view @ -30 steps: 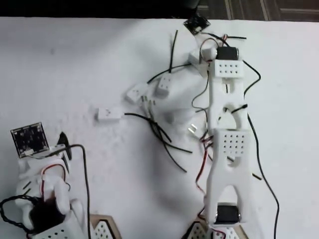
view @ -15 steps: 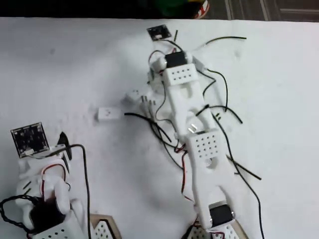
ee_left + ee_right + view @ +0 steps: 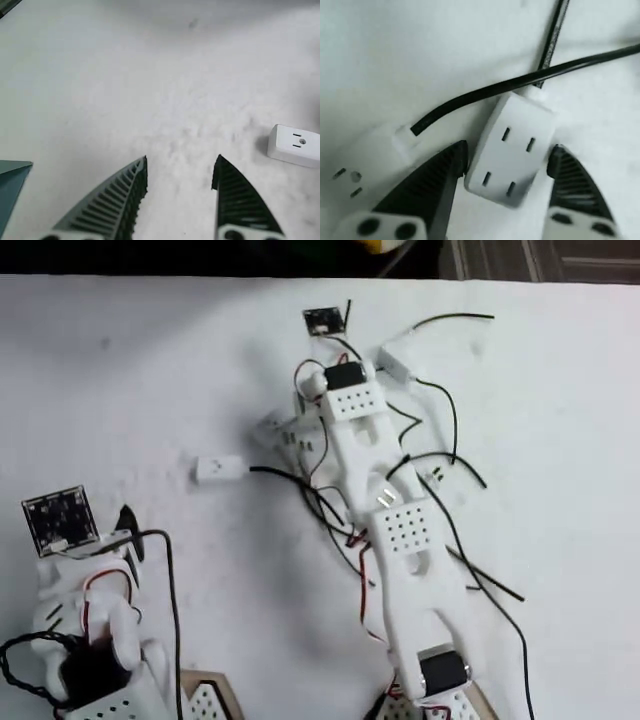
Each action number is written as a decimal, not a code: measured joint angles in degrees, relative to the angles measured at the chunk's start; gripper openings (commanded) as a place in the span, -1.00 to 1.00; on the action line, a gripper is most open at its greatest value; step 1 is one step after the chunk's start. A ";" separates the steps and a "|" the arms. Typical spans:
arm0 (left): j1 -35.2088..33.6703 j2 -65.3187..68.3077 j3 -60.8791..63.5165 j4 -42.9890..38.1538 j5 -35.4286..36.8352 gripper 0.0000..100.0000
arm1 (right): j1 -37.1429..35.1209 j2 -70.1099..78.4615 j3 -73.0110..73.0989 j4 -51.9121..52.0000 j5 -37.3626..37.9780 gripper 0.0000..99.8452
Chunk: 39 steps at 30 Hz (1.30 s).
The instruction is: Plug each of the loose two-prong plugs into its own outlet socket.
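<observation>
Swung leftward over the desk [image 3: 120, 370] since a second ago, the right claw [image 3: 508, 149] straddled a white outlet block [image 3: 516, 125], jaws apart, the block's long axis lying along the gap; the left claw [image 3: 180, 165] gaped, well apart from it.

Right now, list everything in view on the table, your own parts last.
two-outlet block: one, white, between the right gripper's fingers
neighbouring socket: one, white, beside that block
lone socket: one, white, left of the cord tangle
far block: one, white, table's far side; socket or plug, cannot tell
two-prong plugs: several made out, metal prongs, beside the right arm and in its gap
cords: several, black, tangled mid-table
table: one, white
right arm: white, stretched across the tangle
left arm: white, folded at the near left
right gripper: open, straddling the two-outlet block
left gripper: open, over bare table
</observation>
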 measured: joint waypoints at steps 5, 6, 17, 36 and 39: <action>0.00 0.00 0.00 0.00 0.00 -0.56 | 0.26 0.00 -0.26 0.00 3.16 -0.96; 0.00 0.00 0.00 0.00 0.00 -0.56 | 0.26 0.00 -0.26 0.00 4.13 -0.97; 0.00 0.00 0.00 0.00 0.00 -0.56 | -0.26 -1.05 -7.91 12.13 5.63 -0.96; 0.00 0.00 0.00 0.00 0.00 -0.56 | -1.49 -11.52 -16.88 20.40 5.80 -0.97; 0.00 0.00 0.00 0.00 0.00 -0.56 | -1.05 -17.76 -16.88 20.40 6.77 -0.97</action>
